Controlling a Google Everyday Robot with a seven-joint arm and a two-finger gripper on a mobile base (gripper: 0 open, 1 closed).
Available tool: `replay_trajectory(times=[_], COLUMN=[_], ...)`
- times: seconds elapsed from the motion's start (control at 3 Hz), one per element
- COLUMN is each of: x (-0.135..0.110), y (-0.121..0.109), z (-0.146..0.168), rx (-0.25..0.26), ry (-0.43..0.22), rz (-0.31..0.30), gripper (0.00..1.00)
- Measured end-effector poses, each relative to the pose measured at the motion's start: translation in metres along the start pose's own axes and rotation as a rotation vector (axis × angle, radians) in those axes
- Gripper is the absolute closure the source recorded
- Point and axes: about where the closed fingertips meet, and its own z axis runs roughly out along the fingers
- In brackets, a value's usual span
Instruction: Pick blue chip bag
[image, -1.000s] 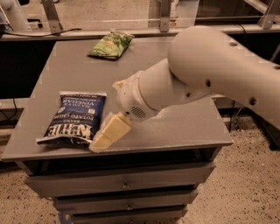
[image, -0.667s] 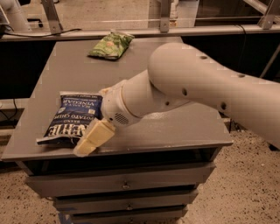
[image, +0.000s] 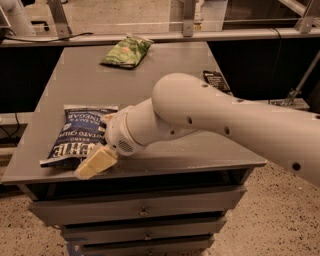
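The blue chip bag (image: 75, 134) lies flat on the front left part of the grey table (image: 165, 95), its white lettering facing up. My gripper (image: 96, 162) is at the end of the thick white arm (image: 210, 120), which reaches in from the right. The gripper is low over the bag's front right corner, close to the table's front edge. The wrist hides the right side of the bag.
A green chip bag (image: 127, 51) lies at the table's back. A small flat black packet (image: 216, 80) lies at the right edge, partly behind the arm. The table is a cabinet with drawers (image: 145, 211) below. Metal frames stand behind it.
The arm has swung left and come lower. The gripper has moved from right of the bag to its front right corner, and the wrist now covers part of the bag.
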Motion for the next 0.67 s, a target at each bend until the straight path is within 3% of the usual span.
replay_trajectory(times=[0.67], x=[0.0025], y=[-0.0115], z=[0.0042], rx=[0.013], ry=[0.001], rz=[0.018], gripper=[0.64])
